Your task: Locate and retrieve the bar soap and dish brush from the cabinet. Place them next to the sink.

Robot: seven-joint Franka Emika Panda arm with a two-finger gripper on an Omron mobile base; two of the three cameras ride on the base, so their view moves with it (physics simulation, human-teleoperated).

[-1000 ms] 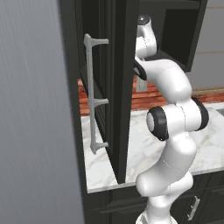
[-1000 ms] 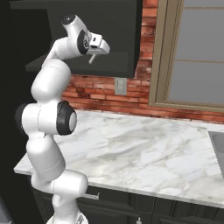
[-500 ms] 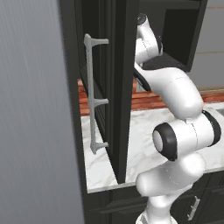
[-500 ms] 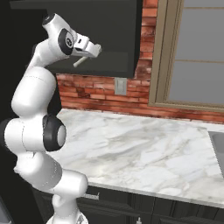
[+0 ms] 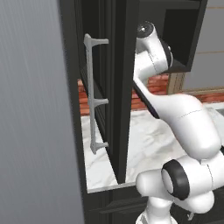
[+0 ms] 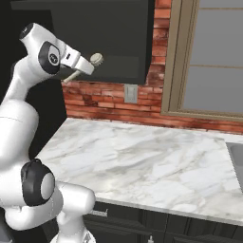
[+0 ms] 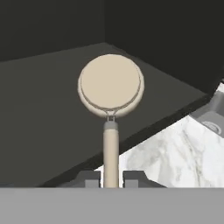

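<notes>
Clamped between the two dark fingertips of the gripper [image 7: 110, 178], the beige wooden dish brush with a round disc head [image 7: 110, 87] runs straight out along the hand, head away from the wrist. From the right base camera the brush [image 6: 90, 63] hangs high at the left, pointing right, before the matte-black wall cabinet [image 6: 118, 42], well above the white marble counter [image 6: 152, 166]. Over the left side, the cabinet's open black door with a grey bar handle [image 5: 94, 94] stands just left of the arm.

Flat, even rendered light, sharp throughout; cabinet [image 6: 102, 38] interior dark.
</notes>
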